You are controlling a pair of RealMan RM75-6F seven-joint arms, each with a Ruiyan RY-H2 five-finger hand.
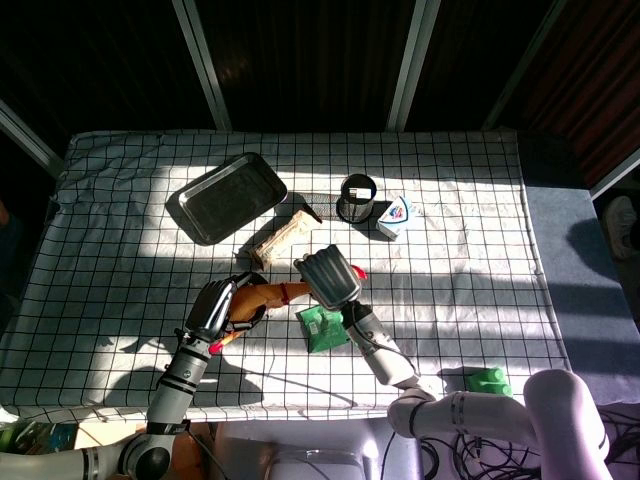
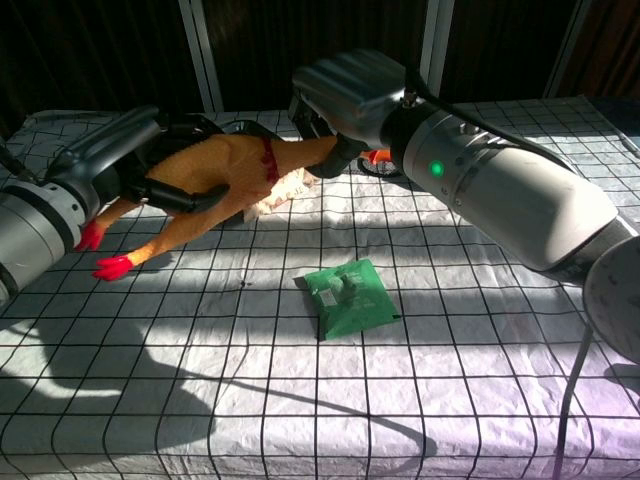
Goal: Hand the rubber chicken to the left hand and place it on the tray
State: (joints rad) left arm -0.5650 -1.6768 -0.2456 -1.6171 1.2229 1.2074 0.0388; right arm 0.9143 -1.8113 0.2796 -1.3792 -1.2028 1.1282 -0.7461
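Observation:
The orange rubber chicken [image 2: 215, 165] with its red feet [image 2: 112, 266] hangs above the checked cloth, stretched between both hands. My left hand [image 2: 120, 160] wraps around its body from the left. My right hand [image 2: 345, 95] grips its neck, with the red head end sticking out past that hand. In the head view the chicken [image 1: 265, 296] lies between the left hand [image 1: 215, 308] and the right hand [image 1: 328, 278]. The dark metal tray [image 1: 225, 196] sits farther back and to the left, with nothing on it.
A green packet [image 2: 348, 298] lies on the cloth just below the right hand. Behind it are a brown box [image 1: 278, 240], a black mesh cup [image 1: 357, 198] and a blue-white wedge [image 1: 394, 216]. A green object [image 1: 487, 382] sits near the front right edge.

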